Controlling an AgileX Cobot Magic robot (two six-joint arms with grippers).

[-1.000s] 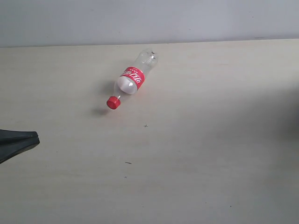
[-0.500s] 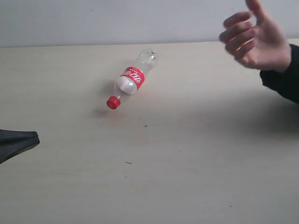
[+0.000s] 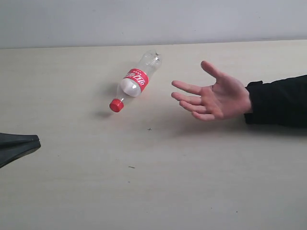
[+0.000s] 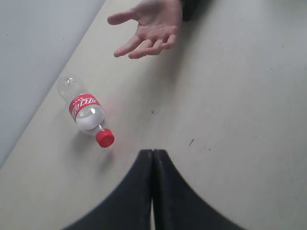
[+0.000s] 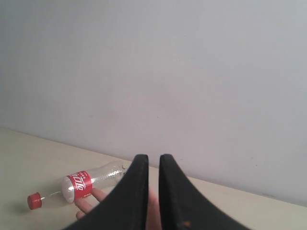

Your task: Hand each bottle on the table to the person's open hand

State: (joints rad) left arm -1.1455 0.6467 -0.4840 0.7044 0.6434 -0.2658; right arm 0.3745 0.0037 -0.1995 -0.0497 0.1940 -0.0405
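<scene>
Bottle (image 3: 135, 80) lay on its side on the surface (image 3: 192, 182), untouched. The open hand (image 3: 216, 98) had just arrived near it; you could start pickup. Your left jaws were shut, right jaws barely parted, both empty.

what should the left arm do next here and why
Probably open the left gripper and start it toward the bottle. Its jaws are shut and empty, apart from the bottle, which lies on its side on the table, red cap toward that gripper. The person's open hand waits palm up beside the bottle, with nothing in it.
</scene>
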